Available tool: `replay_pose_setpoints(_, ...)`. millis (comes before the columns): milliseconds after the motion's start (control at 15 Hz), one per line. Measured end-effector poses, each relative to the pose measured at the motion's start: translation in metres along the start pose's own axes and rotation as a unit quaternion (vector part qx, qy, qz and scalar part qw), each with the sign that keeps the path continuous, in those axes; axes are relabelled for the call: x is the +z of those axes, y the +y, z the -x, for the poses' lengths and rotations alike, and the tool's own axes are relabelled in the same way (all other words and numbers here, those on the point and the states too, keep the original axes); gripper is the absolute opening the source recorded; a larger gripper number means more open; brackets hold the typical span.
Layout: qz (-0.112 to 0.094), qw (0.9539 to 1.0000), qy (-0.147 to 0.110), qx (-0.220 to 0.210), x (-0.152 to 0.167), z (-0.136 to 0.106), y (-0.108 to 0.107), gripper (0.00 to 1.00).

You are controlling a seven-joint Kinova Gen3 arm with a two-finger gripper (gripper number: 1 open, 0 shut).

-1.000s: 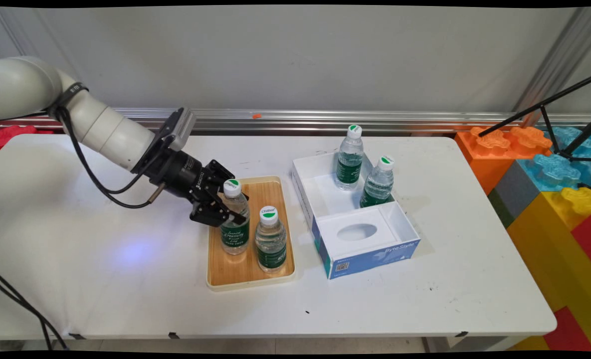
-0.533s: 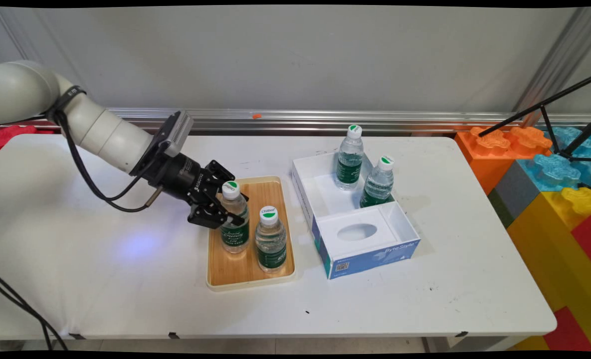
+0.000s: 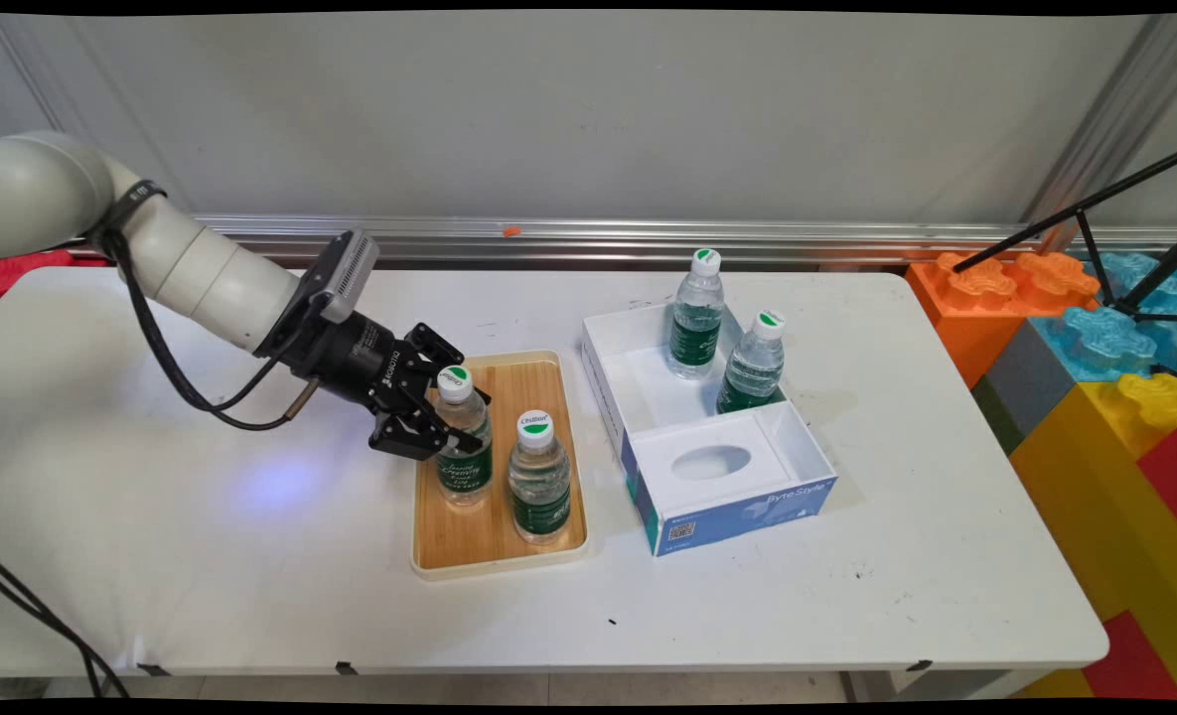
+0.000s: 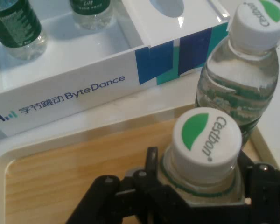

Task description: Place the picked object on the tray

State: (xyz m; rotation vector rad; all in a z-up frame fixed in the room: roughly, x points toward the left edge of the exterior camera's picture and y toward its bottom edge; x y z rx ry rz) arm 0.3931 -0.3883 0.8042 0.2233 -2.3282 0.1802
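Right now I have the gripper (image 3: 446, 415) clamped around the shoulder of the nearer-left water bottle (image 3: 465, 452), its fingers (image 3: 419, 442) pressing either side just under the white cap (image 4: 205, 140); the bottle stands on the wooden tray (image 3: 494, 536), long axis upright, cap pointing up, tilted slightly; a second bottle (image 3: 539, 489) stands just beside it on the same tray, also upright; to the right, near the tray, sits the white box (image 3: 638, 392), holding two more upright bottles (image 3: 697, 328).
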Motion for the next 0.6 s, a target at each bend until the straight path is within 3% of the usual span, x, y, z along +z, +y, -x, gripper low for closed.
replay_pose_setpoints(333, 0.001, 1.0, -0.004, -0.005, 0.0006, 0.005, 0.0014, 0.0)
replay_pose_setpoints(400, 0.002, 1.0, -0.005, -0.006, 0.0007, 0.006, 0.0017, 1.0)
replay_pose_setpoints(600, 0.002, 0.9999, -0.007, -0.01, 0.0, 0.0076, 0.0016, 1.0)
